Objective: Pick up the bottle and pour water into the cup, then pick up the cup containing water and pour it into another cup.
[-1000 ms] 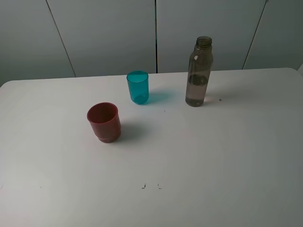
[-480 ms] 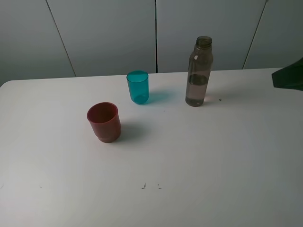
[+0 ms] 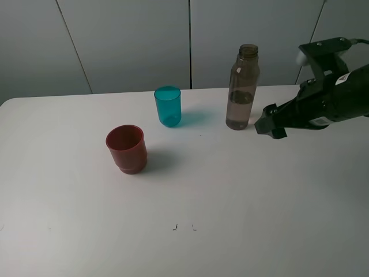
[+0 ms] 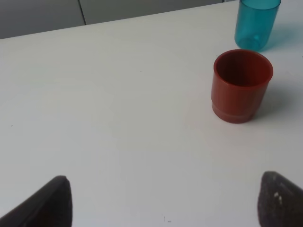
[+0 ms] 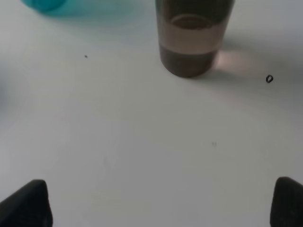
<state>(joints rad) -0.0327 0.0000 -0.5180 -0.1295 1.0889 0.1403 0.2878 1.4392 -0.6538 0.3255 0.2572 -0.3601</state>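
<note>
The tall smoky grey-brown bottle (image 3: 242, 86) stands upright at the back right of the table, with some water in its base (image 5: 191, 42). The teal cup (image 3: 168, 106) stands left of it, also seen in the left wrist view (image 4: 255, 23). The dark red cup (image 3: 126, 149) sits nearer the front left (image 4: 241, 85). My right gripper (image 3: 270, 128) hovers just right of the bottle's base, apart from it; in its wrist view the gripper (image 5: 158, 203) is open and empty. My left gripper (image 4: 163, 203) is open and empty, well back from the red cup.
The white table (image 3: 230, 202) carries only the bottle and two cups. A tiny dark ring (image 5: 269, 79) lies on the table beside the bottle. Grey wall panels stand behind the table's far edge.
The right arm has come in from the right edge and moved left to the bottle's side. Bottle and cups have not moved.
</note>
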